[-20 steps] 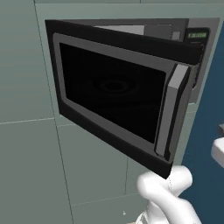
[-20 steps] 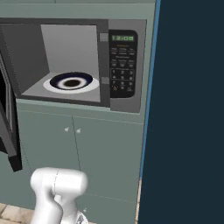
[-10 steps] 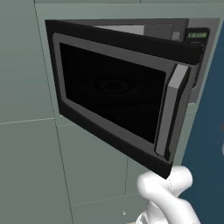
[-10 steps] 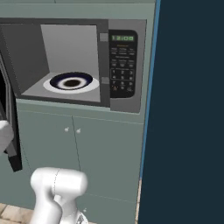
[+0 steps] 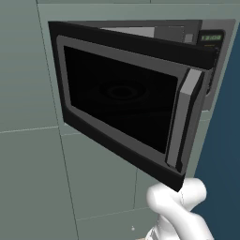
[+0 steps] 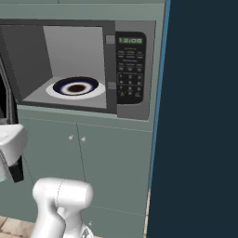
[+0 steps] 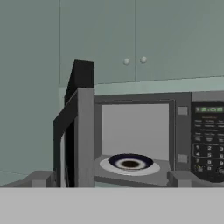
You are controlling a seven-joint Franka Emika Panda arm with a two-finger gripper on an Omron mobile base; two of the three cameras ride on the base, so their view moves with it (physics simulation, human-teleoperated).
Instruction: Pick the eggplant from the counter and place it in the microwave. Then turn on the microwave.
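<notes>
Standing open, the microwave (image 6: 79, 69) shows a pale grey cavity with a white turntable (image 6: 76, 89) on its floor. A dark-rimmed plate (image 6: 76, 86) sits on the turntable, and at its middle lies a small dark brownish patch (image 6: 76, 88); it is too small to tell whether that is the eggplant or part of the plate. From the hand view the same plate (image 7: 130, 161) has a dark blue rim and a brown-black centre (image 7: 130, 164), low and flat-looking.

The door (image 5: 126, 98) hangs swung out to the left, its dark window facing the left base camera and its grey-and-black bar handle (image 5: 183, 117) at the free edge. In the hand view the door (image 7: 74, 131) is seen edge-on, left of the cavity. The keypad (image 6: 130, 74) sits right of the cavity, with a green display (image 6: 130, 40) at its top.

Grey-green cabinet fronts (image 6: 83, 162) with two small round knobs (image 6: 76, 138) lie below the microwave in the right base view.

The gripper (image 7: 111, 178) faces the cavity, apart from it; its two finger tips (image 7: 40, 178) stand wide apart with nothing between them.
</notes>
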